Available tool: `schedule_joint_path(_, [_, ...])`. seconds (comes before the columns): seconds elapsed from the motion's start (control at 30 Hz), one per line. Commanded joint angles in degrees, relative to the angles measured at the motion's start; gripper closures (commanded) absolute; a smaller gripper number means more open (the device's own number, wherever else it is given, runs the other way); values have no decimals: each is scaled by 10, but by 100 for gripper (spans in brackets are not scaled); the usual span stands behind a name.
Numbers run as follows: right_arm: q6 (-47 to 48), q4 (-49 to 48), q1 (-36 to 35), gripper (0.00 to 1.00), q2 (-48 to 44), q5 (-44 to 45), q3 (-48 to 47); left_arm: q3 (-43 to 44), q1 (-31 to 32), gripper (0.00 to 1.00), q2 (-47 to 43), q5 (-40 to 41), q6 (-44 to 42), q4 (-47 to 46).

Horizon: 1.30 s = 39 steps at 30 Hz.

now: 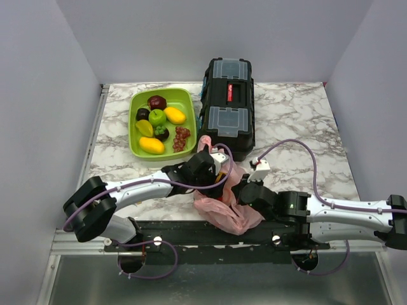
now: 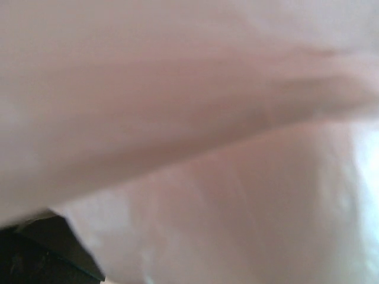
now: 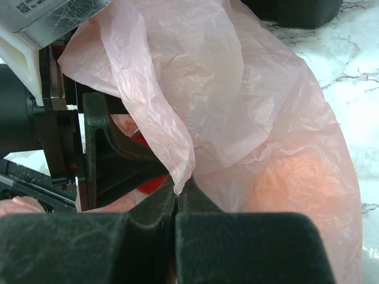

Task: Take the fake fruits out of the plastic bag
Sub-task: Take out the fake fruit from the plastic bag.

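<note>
The pink plastic bag [image 1: 222, 204] lies crumpled near the table's front edge, between my two grippers. My right gripper [image 3: 176, 198] is shut on a fold of the bag's [image 3: 249, 89] thin edge. In the top view the right gripper [image 1: 241, 190] is at the bag's right side. My left gripper [image 1: 215, 179] reaches into the bag from the left, its fingertips hidden. The left wrist view shows mostly blurred pink film [image 2: 189, 142]. An orange fruit [image 3: 302, 177] glows through the film. Something red [image 3: 148, 184] shows behind the left gripper's black finger [image 3: 106, 160]. A dark red grape bunch [image 1: 182, 138] lies in the tray.
A lime-green tray [image 1: 136, 101] at the back left holds a maroon apple, a green apple, yellow oval fruits and others. A black toolbox [image 1: 227, 105] stands just behind the bag. A purple cable [image 1: 286, 145] loops over the table on the right.
</note>
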State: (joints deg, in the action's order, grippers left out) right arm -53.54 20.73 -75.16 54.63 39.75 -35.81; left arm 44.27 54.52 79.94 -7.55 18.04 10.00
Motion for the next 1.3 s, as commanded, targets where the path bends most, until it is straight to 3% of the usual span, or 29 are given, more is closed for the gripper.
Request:
schedule_joint_path(0.0, [-5,13,-1,99,6,8,-3,-14,10,25,1,64,3,35])
schedule_joint_path(0.1, [-5,12,-2,99,9,8,-4,-24,22,19,6,96,4,40])
schedule_joint_path(0.37, [4,7,-1,99,19,6,-8,-11,37,22,42,133,26,56])
schedule_joint_path(0.5, [3,6,-2,99,19,6,-6,-9,37,33,30,138,25,53])
schedule_joint_path(0.6, [4,5,-1,99,21,6,-7,5,38,51,17,133,20,60])
schedule_joint_path(0.83, [10,-4,-1,99,39,0,-10,34,34,66,-52,54,22,43])
schedule_joint_path(1.03, [10,-10,-2,99,56,-7,-12,57,19,69,-107,18,31,41])
schedule_joint_path(1.27, [12,-9,-2,99,55,-1,-12,21,-49,69,-204,-98,69,-25])
